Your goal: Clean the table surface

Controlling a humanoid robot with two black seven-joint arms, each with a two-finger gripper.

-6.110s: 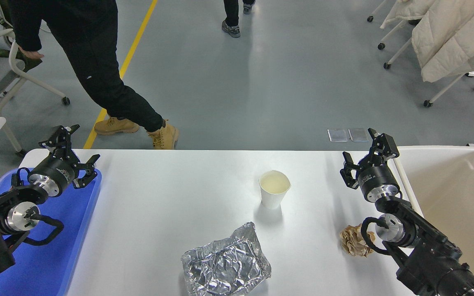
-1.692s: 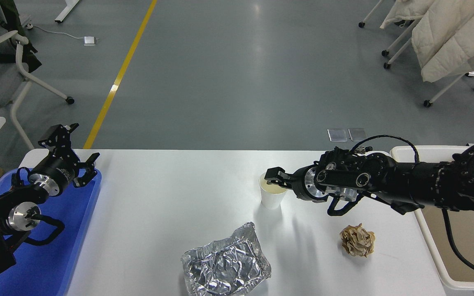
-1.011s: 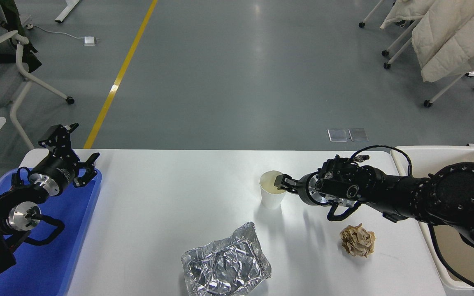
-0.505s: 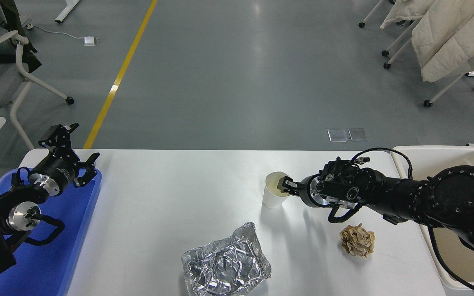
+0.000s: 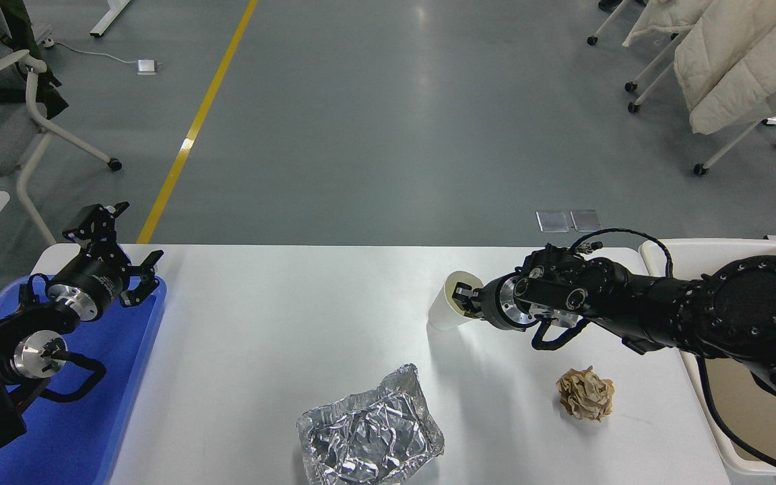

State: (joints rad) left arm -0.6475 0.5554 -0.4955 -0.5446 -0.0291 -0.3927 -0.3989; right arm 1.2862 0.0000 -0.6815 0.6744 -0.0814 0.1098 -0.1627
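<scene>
A: Worktop (image 5: 280, 316) spreads white across the middle; what changed?
B: The paper cup (image 5: 447, 306) has tipped toward the right claw (image 5: 463, 301), now clamped on its rim and lifting it. One item nearly cleared.
A: Arm pose?
B: Stretched leftward, low. Left claw (image 5: 115, 252) sits parked, spread apart, over the blue tray (image 5: 102, 404).

The right gripper (image 5: 463, 299) grips a tilted paper cup (image 5: 446, 311) above the table surface (image 5: 280, 337).

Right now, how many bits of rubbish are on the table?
3: a paper cup pinched by the right gripper, crumpled foil at the near edge, a brown paper ball near the right.
</scene>
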